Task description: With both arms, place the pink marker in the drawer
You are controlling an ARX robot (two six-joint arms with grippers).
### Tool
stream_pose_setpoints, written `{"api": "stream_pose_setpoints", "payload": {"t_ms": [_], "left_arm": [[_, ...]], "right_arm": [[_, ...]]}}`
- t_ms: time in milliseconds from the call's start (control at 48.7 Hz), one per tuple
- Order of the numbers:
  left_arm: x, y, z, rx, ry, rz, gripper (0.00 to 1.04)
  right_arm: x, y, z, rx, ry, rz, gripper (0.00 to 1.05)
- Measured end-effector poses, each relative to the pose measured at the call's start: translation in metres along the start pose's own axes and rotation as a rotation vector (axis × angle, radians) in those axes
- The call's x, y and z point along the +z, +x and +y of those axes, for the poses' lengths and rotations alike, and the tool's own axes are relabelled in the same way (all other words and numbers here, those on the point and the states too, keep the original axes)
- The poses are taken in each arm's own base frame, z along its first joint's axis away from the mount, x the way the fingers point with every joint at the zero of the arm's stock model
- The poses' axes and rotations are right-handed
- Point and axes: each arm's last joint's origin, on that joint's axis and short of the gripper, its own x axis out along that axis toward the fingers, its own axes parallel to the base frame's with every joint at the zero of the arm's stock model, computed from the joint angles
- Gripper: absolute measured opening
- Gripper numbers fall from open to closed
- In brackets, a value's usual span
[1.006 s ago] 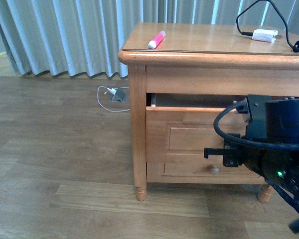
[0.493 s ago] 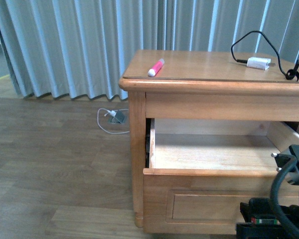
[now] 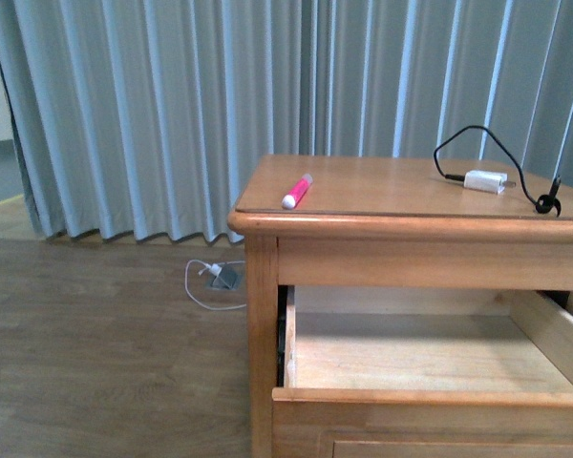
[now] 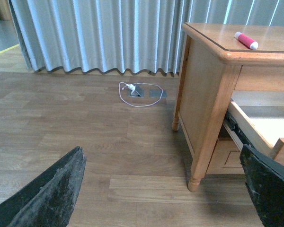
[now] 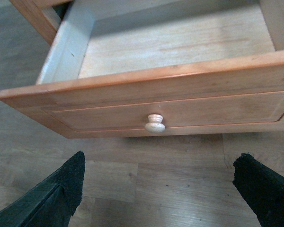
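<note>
The pink marker (image 3: 298,191) lies on the wooden cabinet top near its left front corner, and the left wrist view shows the marker (image 4: 246,40) too. Below it the drawer (image 3: 430,399) stands pulled far out, its pale inside empty. In the right wrist view the drawer front (image 5: 180,111) and its round knob (image 5: 155,123) sit just ahead of my right gripper (image 5: 163,189), which is open over the floor with nothing in it. My left gripper (image 4: 165,189) is open above the floor, left of the cabinet. Neither arm shows in the front view.
A white charger block (image 3: 484,180) with a black cable (image 3: 477,143) lies on the cabinet top at the right. Grey curtains (image 3: 220,105) hang behind. A white cord and floor socket (image 3: 220,277) lie on the wooden floor left of the cabinet leg (image 4: 199,165).
The drawer went from nearly shut to pulled far out. The black arm seen at the lower right has left the front view, and the view has risen.
</note>
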Motion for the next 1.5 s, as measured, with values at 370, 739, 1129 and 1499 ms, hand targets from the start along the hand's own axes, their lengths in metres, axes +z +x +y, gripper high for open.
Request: {"api": "stream_pose_setpoints", "payload": {"t_ms": [370, 739, 1129, 1499], "left_arm": [[0.000, 0.000, 0.000, 0.000, 0.000, 0.000, 0.99], [0.000, 0.000, 0.000, 0.000, 0.000, 0.000, 0.99], [0.000, 0.000, 0.000, 0.000, 0.000, 0.000, 0.99], [0.000, 0.000, 0.000, 0.000, 0.000, 0.000, 0.99]], "right_arm": [[-0.005, -0.078, 0.014, 0.090, -0.070, -0.038, 0.96], [-0.010, -0.077, 0.013, -0.061, -0.202, -0.326, 0.82], [-0.012, -0.082, 0.003, -0.178, -0.249, -0.503, 0.96], [-0.012, -0.082, 0.003, -0.178, -0.249, -0.503, 0.96]]}}
